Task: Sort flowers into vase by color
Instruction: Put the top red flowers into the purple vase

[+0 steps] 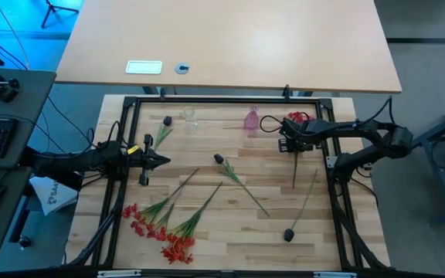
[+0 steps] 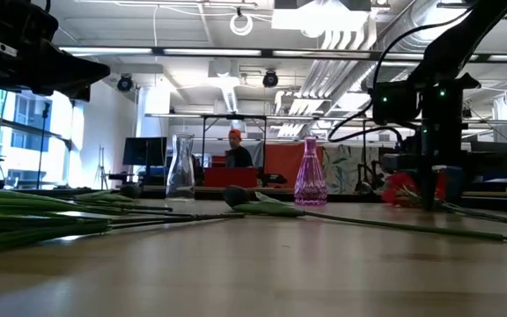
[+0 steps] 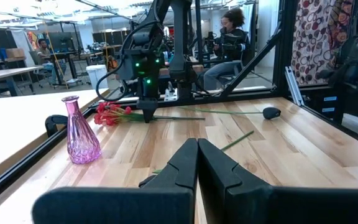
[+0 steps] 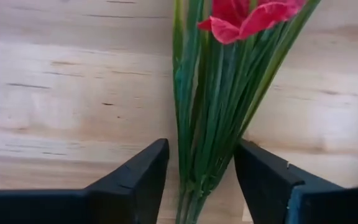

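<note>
While both stand empty, pink vase (image 1: 251,119), clear vase (image 1: 189,116), red flowers (image 1: 161,231) on table (image 1: 230,228).

Bright overhead light, blurred foreground

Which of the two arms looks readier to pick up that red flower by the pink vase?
The right. Its hand sits open around the red flower's stems, beside the pink vase. The left hand is shut and farther off.

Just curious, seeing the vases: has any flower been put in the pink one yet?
No, the pink vase stands empty, and the red flowers lie on the table.
</note>
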`<move>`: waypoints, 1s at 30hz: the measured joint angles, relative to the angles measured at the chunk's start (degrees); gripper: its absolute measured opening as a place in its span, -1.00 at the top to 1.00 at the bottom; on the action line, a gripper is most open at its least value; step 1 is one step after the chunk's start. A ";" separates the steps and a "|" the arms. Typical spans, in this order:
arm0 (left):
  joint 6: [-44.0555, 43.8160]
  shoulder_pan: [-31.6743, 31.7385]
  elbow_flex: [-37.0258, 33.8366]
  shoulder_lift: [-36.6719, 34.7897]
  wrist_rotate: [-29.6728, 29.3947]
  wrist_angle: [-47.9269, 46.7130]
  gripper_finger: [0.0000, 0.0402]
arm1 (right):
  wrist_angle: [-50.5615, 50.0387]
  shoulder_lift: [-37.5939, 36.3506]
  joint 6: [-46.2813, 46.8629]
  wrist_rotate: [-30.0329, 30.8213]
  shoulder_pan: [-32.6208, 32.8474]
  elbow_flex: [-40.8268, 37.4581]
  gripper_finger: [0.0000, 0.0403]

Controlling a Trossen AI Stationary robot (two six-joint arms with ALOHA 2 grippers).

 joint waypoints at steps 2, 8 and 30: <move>0.01 0.01 -0.01 0.00 0.00 0.00 1.00 | 0.37 -0.07 -1.05 0.09 0.02 -0.05 0.23; 0.00 0.01 -0.02 0.00 0.00 0.00 1.00 | 2.49 -1.65 -4.61 0.03 0.07 -0.38 0.89; 0.00 -0.01 -0.02 -0.01 0.00 -0.01 1.00 | 37.99 -26.79 -41.76 4.02 7.56 13.77 0.97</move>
